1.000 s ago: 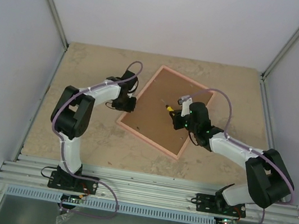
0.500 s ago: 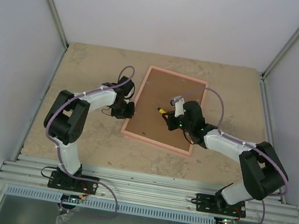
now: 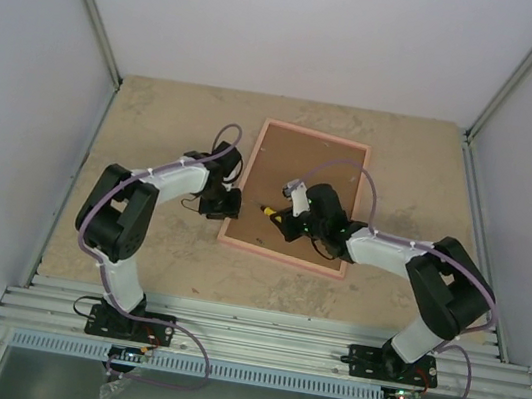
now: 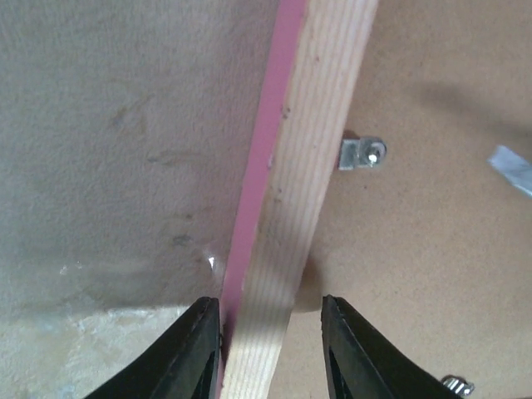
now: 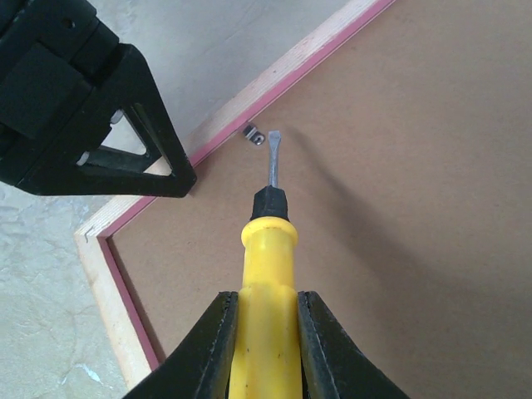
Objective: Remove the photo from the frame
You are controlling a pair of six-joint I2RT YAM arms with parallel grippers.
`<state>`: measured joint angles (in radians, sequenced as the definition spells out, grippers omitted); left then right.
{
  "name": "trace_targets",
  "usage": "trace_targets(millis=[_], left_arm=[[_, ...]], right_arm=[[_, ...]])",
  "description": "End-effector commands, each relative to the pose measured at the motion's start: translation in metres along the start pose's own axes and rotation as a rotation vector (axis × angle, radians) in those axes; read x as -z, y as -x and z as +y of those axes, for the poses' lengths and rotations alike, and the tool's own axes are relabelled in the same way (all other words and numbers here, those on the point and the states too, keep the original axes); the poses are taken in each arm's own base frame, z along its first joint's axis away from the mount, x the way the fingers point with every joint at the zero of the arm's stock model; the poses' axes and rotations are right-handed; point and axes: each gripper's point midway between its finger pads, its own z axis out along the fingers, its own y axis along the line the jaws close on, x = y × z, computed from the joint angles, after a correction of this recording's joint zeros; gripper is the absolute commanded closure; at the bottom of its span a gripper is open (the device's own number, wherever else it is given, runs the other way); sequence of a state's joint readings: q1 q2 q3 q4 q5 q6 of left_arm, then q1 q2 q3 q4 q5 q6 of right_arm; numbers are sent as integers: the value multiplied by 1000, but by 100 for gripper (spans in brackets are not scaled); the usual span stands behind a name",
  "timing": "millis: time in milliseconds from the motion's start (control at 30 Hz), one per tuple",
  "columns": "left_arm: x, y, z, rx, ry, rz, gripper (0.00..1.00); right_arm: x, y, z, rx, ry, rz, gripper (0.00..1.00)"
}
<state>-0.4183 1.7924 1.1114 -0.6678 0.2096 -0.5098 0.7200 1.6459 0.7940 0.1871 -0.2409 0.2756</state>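
Note:
The pink frame point(image 3: 317, 133) lies face down, its brown backing board point(image 3: 327, 164) up. The photo is hidden under the board. My left gripper point(image 3: 228, 204) is open and straddles the frame's left rail point(image 4: 320, 141) near its near corner. One finger point(image 4: 195, 349) touches the pink outer side. The other point(image 4: 353, 349) stands over the board, clear of the wood. My right gripper point(image 3: 288, 218) is shut on a yellow-handled screwdriver point(image 5: 264, 274). Its flat tip sits just short of a small metal tab point(image 5: 256, 135) at the left rail. The tab also shows in the left wrist view point(image 4: 363, 154).
A second metal tab point(image 4: 455, 384) sits on the board near the left gripper, and the screwdriver's flat tip is farther in. The left gripper point(image 5: 100, 125) is close beside the screwdriver tip. Beige stone tabletop point(image 3: 158, 112) surrounds the frame, with walls on three sides.
The frame has turned counterclockwise until it is nearly square with the table. My right gripper moved left with the screwdriver towards the left rail. My left gripper shifted slightly with the frame's edge.

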Motion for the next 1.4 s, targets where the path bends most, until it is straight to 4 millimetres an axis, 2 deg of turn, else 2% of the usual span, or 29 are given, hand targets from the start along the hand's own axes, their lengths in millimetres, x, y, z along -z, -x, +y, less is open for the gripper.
trace_targets(millis=[0, 200, 333, 500, 967, 1367], left_arm=[[8, -13, -3, -50, 10, 21, 62], [11, 1, 14, -96, 135, -16, 59], [9, 12, 10, -114, 137, -26, 58], [0, 15, 4, -118, 112, -9, 59], [-6, 1, 4, -108, 76, 24, 84], [-4, -5, 6, -98, 74, 29, 90]], right_arm=[[-7, 10, 15, 31, 52, -15, 100], [-11, 8, 21, 46, 69, -6, 100], [-14, 6, 23, 49, 73, 1, 100], [-19, 4, 25, 54, 78, 11, 100], [-35, 1, 23, 52, 61, 24, 100], [-34, 3, 1, 20, -67, 8, 99]])
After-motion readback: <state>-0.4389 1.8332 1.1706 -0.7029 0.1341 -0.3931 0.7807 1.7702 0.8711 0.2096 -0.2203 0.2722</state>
